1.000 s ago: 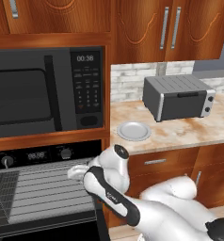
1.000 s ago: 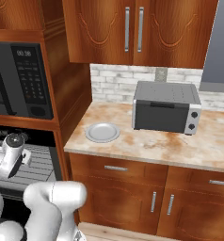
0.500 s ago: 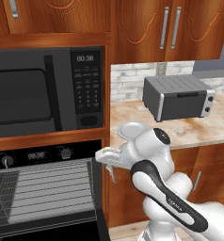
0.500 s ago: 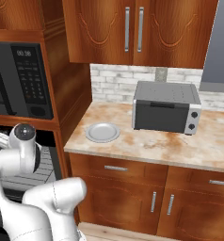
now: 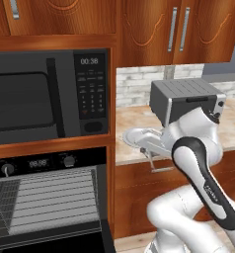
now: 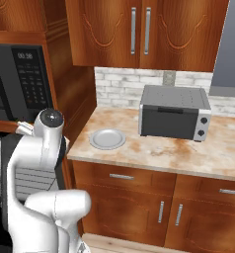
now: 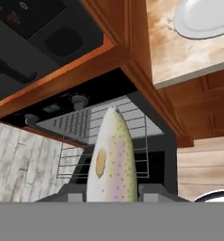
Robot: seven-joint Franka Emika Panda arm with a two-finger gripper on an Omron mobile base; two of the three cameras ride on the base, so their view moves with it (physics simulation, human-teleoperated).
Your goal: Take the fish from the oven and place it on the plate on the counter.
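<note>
Pincer fingertips (image 7: 113,192) are being kept clenched on the fish (image 7: 112,160), which is being held between them, pointing away toward the open oven (image 7: 109,123) and its wire racks. Right of the oven, the plate (image 6: 107,139) is being carried by the beige tabletop (image 6: 164,150), near its left edge, with a grey toaster oven (image 6: 175,112) standing farther right against the brick backsplash.

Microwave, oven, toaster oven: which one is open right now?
The oven, below the microwave: its wire racks show uncovered. The toaster oven is shut.
</note>
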